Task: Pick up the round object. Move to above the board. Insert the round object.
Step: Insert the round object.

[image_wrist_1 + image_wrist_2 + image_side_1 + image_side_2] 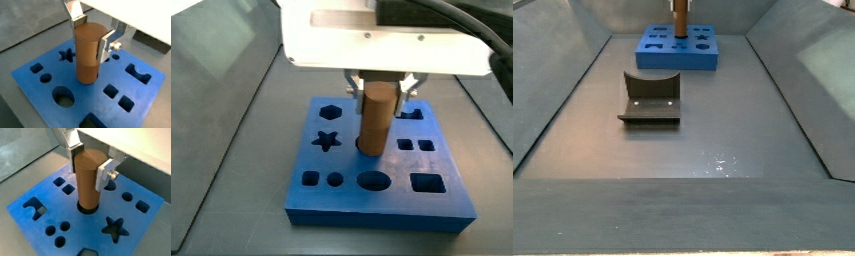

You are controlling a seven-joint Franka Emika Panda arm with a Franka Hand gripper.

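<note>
The gripper (91, 34) sat over the middle of the large flat blue rectangular board with dark shaped cut-outs (60, 75), at upper centre of the frame in a side view (380, 80). Its flat silver fingers (107, 46) were clamped on the top part of the slim orange-brown wooden-looking cylinder peg (87, 55), one plate on each side, dark pads against the wood. The peg stood upright, and its lower end was just above a round cut-out near the board's centre; in a wrist view (87, 180) the dark ring of the hole showed around its base.

In a side view the peg (374, 120) was above the board (372, 200) between the star cut-out (326, 140) at frame left and the small square cut-outs (414, 145) at frame right, with a larger round hole (373, 181) empty below it.

In a side view the board (667, 60) lay at top centre of the frame on the grey surface (714, 150), with the peg (680, 17) upright above it. The dark L-shaped fixture (649, 97) stood just below the board in the frame, apart from it.
</note>
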